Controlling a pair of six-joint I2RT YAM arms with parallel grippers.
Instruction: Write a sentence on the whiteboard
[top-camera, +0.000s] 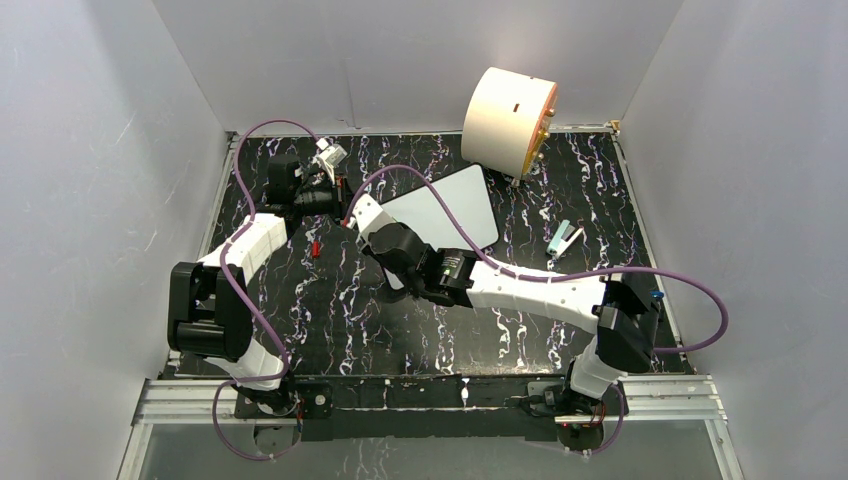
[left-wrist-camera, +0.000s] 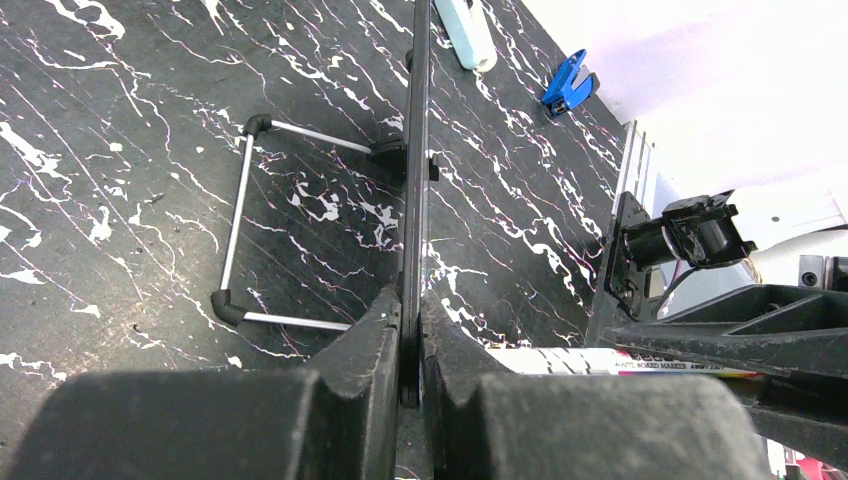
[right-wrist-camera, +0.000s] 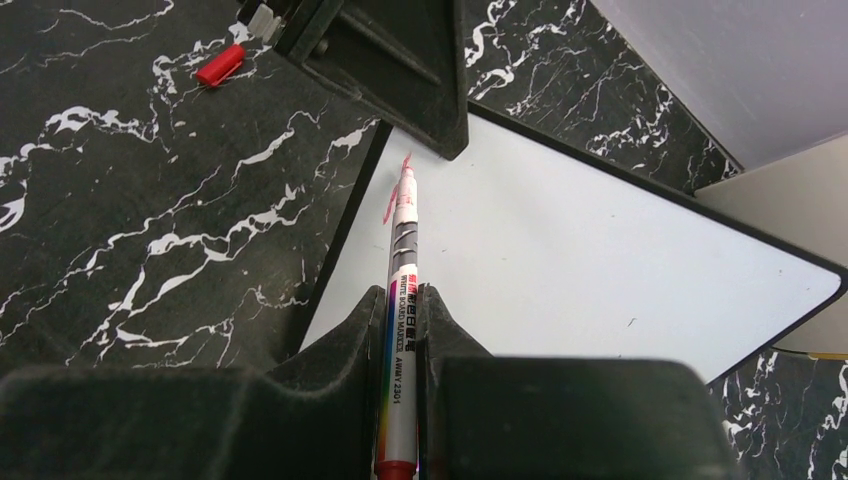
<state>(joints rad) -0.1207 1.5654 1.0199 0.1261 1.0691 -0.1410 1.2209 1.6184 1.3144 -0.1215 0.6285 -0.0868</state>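
Note:
The whiteboard (top-camera: 450, 205) lies tilted on the black marbled table, and in the right wrist view its white face (right-wrist-camera: 600, 260) is nearly blank. My left gripper (left-wrist-camera: 410, 300) is shut on its near-left edge, so the left wrist view shows the board edge-on as a thin dark line (left-wrist-camera: 415, 150). My right gripper (right-wrist-camera: 403, 300) is shut on a whiteboard marker (right-wrist-camera: 400, 250). Its red tip touches the board close to the left gripper's fingers (right-wrist-camera: 400, 70). Of the sentence, only a short red stroke (right-wrist-camera: 390, 200) shows beside the tip. From above, both grippers (top-camera: 340, 200) (top-camera: 362, 215) meet at the board's left corner.
A big cream cylinder (top-camera: 510, 118) stands at the back behind the board. A pale green clip-like item (top-camera: 563, 240) lies right of the board, and the red marker cap (top-camera: 315, 248) lies to the left. A wire stand (left-wrist-camera: 240, 230) sits under the board. A blue clip (left-wrist-camera: 570, 85) lies by the wall.

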